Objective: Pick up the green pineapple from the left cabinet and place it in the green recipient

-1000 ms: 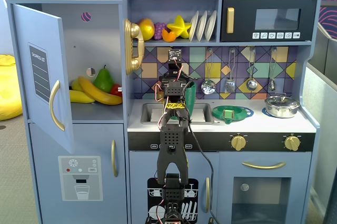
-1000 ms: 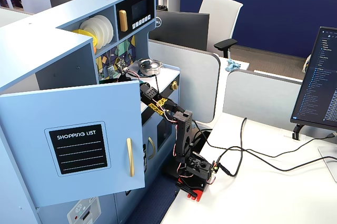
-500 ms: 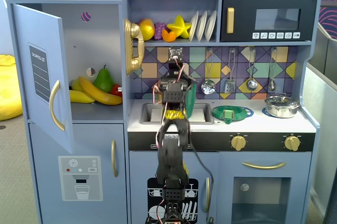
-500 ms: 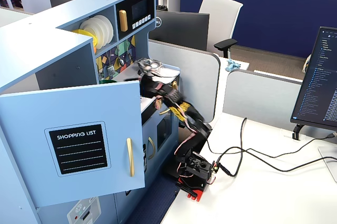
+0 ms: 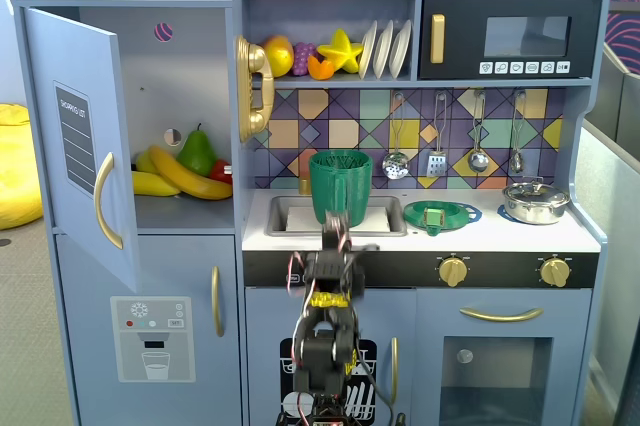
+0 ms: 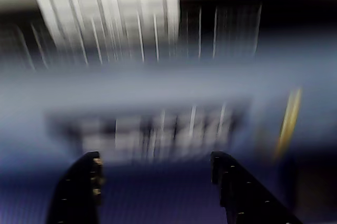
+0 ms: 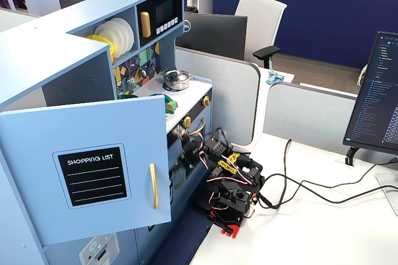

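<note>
The left cabinet [image 5: 180, 96] stands with its door [image 5: 75, 136] swung open; the door also shows in a fixed view [image 7: 93, 172]. On its shelf lie yellow bananas [image 5: 185, 178] and a dark green pear [image 5: 197, 153]. The green pineapple shows in no view. The green recipient [image 5: 340, 184] stands upright in the sink. My gripper [image 5: 335, 222] sits low in front of the recipient, at the counter's front edge. In the wrist view, which is motion-blurred, my gripper [image 6: 156, 156] is open and empty, with its two black fingers [image 6: 84, 182] wide apart.
A flat green strainer [image 5: 437, 214] and a metal pot [image 5: 535, 202] sit on the counter right of the sink. The black microwave [image 5: 510, 38] is at the upper right. Toy fruits [image 5: 310, 54] and plates fill the top shelf. The arm's base [image 7: 233, 199] and cables lie on the white desk.
</note>
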